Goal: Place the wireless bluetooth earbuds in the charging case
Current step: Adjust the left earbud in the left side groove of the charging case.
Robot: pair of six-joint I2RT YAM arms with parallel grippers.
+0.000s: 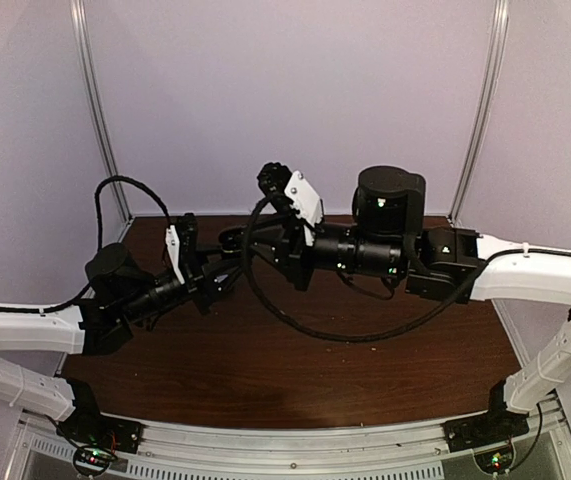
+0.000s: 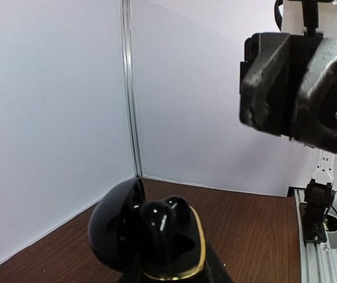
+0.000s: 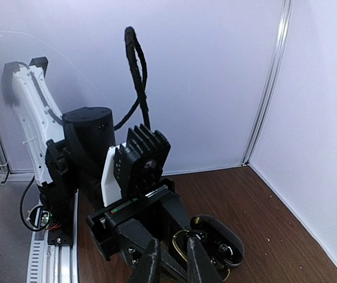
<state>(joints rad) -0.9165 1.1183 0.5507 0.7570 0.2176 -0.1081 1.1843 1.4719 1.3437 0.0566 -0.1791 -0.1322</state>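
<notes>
Left tool (image 1: 221,278) is clenched on the open black case (image 2: 199,247), held above the tabletop (image 2: 257,224). Two black earbuds (image 2: 157,227) sit in the case, with its lid tipped back. Right tool (image 3: 174,263) is close over the case, jaws slightly parted, nothing visible between them.

Lower view edges cut off the base of the charging case (image 2: 116,233) and the fingertips of the right hand (image 3: 173,272).
</notes>
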